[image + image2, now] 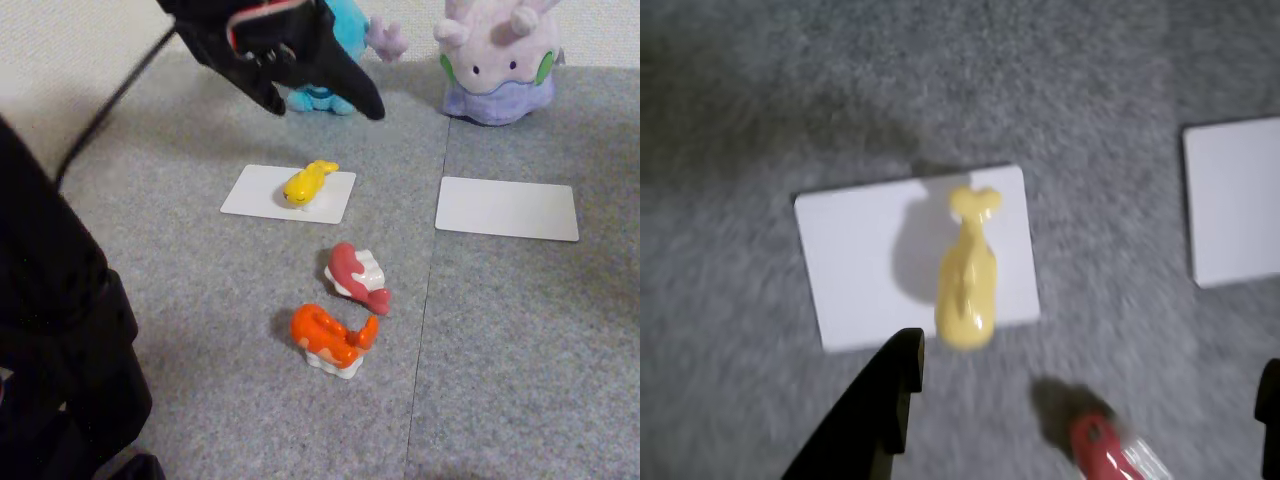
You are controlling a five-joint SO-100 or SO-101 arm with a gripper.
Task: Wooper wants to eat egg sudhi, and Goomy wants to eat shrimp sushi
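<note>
Egg sudhi [309,183] lies on a white card [262,190] on grey carpet [520,330], jaws apart.

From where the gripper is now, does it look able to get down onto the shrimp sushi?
Not straight down. The gripper hangs open above the egg sudhi. The shrimp sushi lies uncovered on the carpet, though the pink-red sushi sits close beside it.

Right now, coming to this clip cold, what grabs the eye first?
The yellow egg sushi lies on the left white card in the fixed view, in front of the blue Wooper. The black gripper hangs open above it. Nearer the camera, the orange shrimp sushi and a pink-red piece sit on grey carpet, while the card before lilac Goomy is bare.
</note>
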